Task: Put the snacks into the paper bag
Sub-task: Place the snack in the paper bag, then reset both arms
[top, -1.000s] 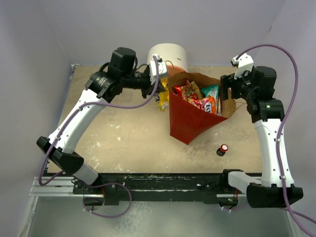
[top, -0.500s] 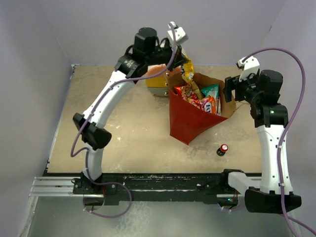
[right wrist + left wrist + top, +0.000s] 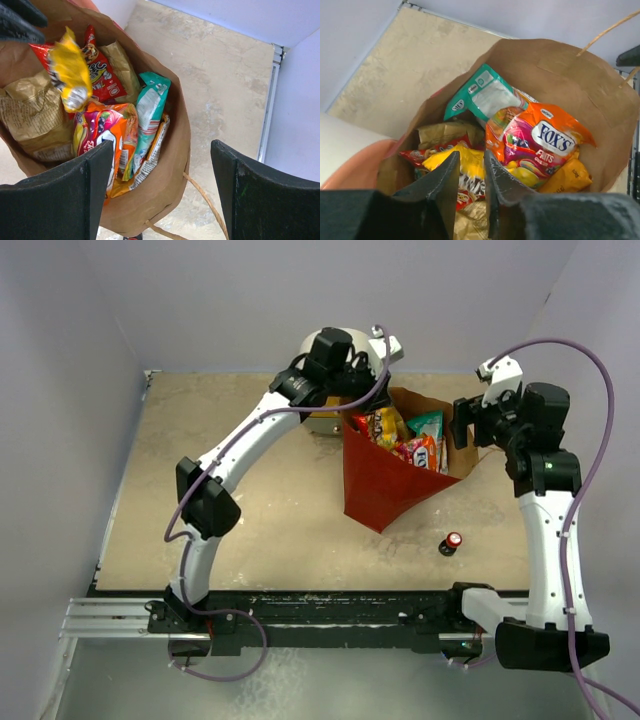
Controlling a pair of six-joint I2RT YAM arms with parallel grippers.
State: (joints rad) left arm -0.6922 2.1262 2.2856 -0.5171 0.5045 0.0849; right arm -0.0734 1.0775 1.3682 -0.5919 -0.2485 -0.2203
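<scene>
My left arm is stretched far across the table [image 3: 250, 500]. Its elbow is folded at mid-table and its forearm runs up and right to the back rim of the bag [image 3: 385, 485]. The left gripper [image 3: 471, 159] hangs over the bag's mouth, pointing more sideways than down. Its fingers [image 3: 445, 175] are only a crack apart and have hold of nothing. The yellow packet [image 3: 70, 70] is dropping toward the other snacks [image 3: 540, 145], clear of the fingers.

My right arm stands upright on its side, wrist bent toward the bag's right rim. The right gripper [image 3: 162, 147] is spread wide and empty, with that rim and a thin handle below the gap. The bag stands open at mid-table with its red side toward me, and the snacks are piled inside it. A small bottle [image 3: 453, 542] stands on the table near its foot.

A second ago the left gripper was high beside the bag's left side, clamped on the yellow packet. Half a second ago it had the packet dangling over the back rim. Since then the packet has been let go and is now falling into the bag. The right arm has hardly shifted.
</scene>
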